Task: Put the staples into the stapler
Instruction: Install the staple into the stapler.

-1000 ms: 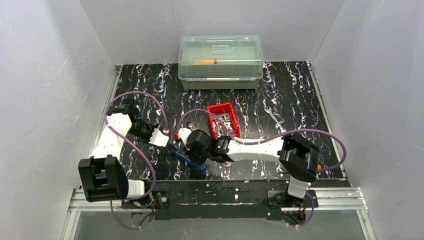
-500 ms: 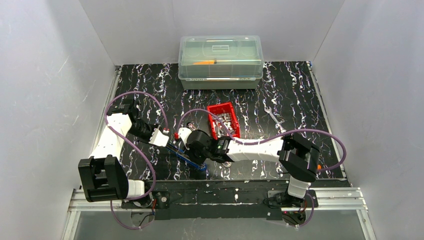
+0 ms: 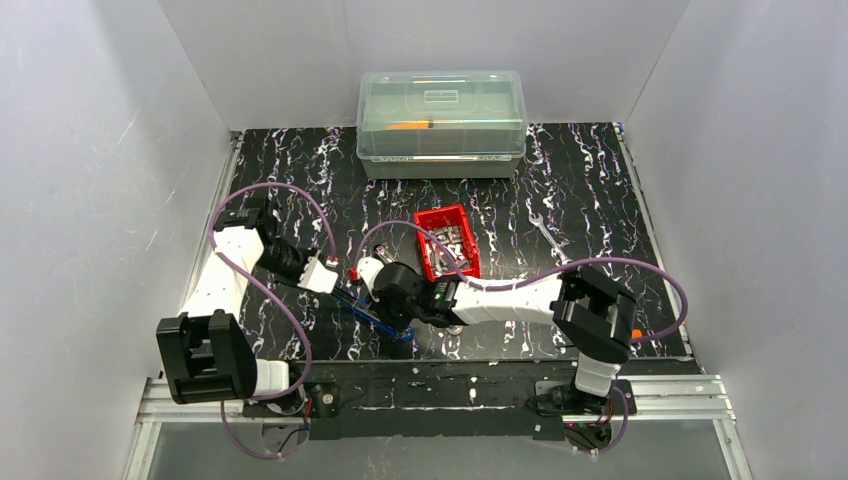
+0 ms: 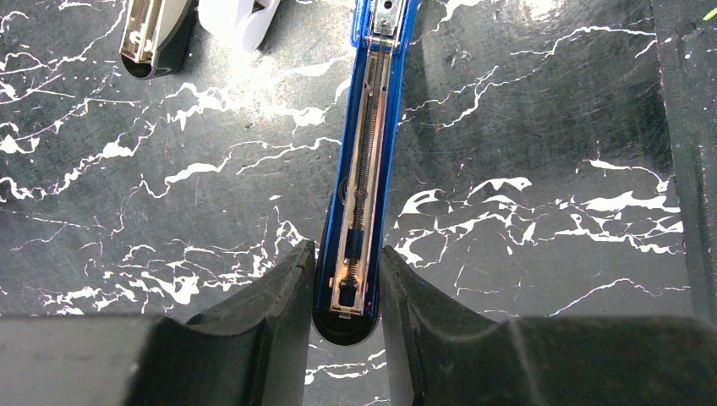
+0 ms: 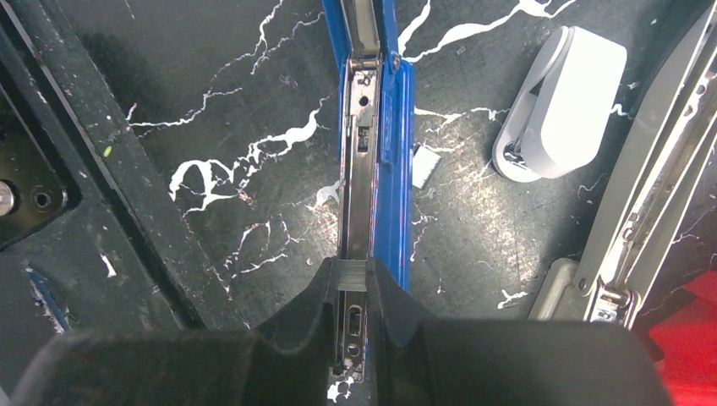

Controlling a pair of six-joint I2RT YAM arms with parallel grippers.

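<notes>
table (image 3: 600,180): black marbled, under both my arms.
clear box (image 3: 441,120): at the table's 12 o'clock.
red bin (image 3: 425,218): mid-table, loose staples (image 3: 452,240) inside.
stapler (image 4: 363,169): opened flat, at the bin's 7 o'clock.
my left gripper (image 4: 347,279): clamped on the stapler's rounded end.
my right gripper (image 5: 348,283): pinching a staple strip (image 5: 351,275) just over the stapler's metal channel.

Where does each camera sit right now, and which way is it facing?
Top external: above and behind the bases, looking down at the table; left arm and right arm both show.
Left wrist: looks down the left claw, closed on the blue stapler's end.
Right wrist: looks down the right claw, holding a staple strip over the stapler's rail.
Shared: both wrist views show the blue stapler.
</notes>
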